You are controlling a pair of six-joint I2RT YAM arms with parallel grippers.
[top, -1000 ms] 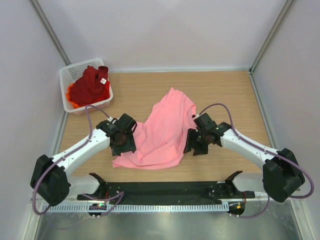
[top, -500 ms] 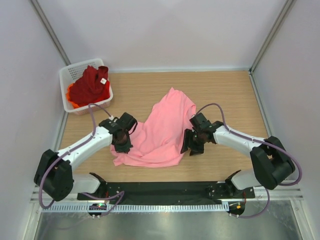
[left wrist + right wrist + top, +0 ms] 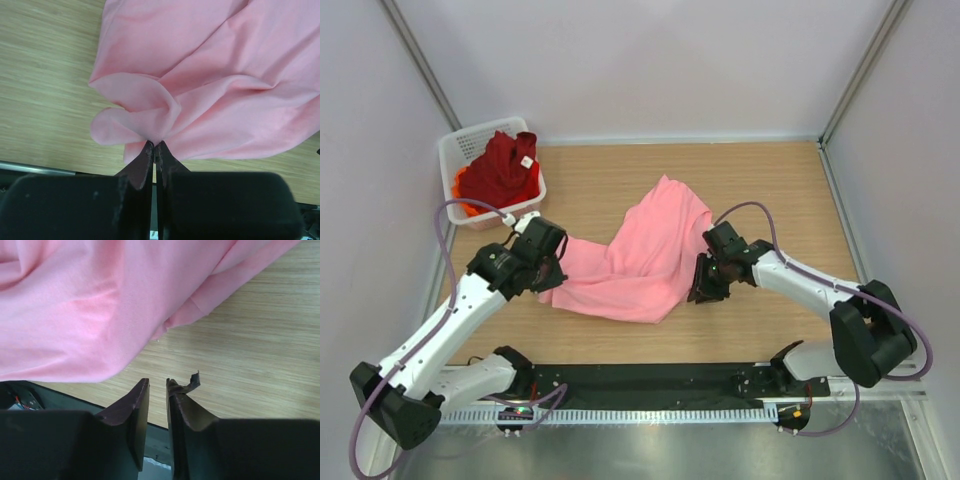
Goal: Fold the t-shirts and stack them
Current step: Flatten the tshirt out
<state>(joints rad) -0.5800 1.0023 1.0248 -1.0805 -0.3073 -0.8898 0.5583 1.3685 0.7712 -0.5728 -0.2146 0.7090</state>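
Observation:
A light pink t-shirt [image 3: 640, 260] lies crumpled across the middle of the wooden table. My left gripper [image 3: 552, 279] is shut on a bunched fold at its left edge, and the cloth [image 3: 215, 75] fans out from the pinched fingertips [image 3: 154, 145]. My right gripper [image 3: 697, 292] sits at the shirt's right edge, jaws a narrow gap apart [image 3: 157, 382] with nothing between them; the pink cloth [image 3: 75, 305] lies just ahead of it. The dark red t-shirt [image 3: 500, 170] with a small white tag sits heaped on the orange t-shirt [image 3: 463, 206] in the basket.
The white mesh basket [image 3: 455, 150] stands at the back left corner against the wall. A black strip [image 3: 650, 380] runs along the near table edge between the arm bases. Bare wood [image 3: 770, 190] lies right of the shirt.
My left gripper has shut on the pink shirt's left edge and lifted it, stretching the cloth. My right gripper's jaws have narrowed beside the right edge.

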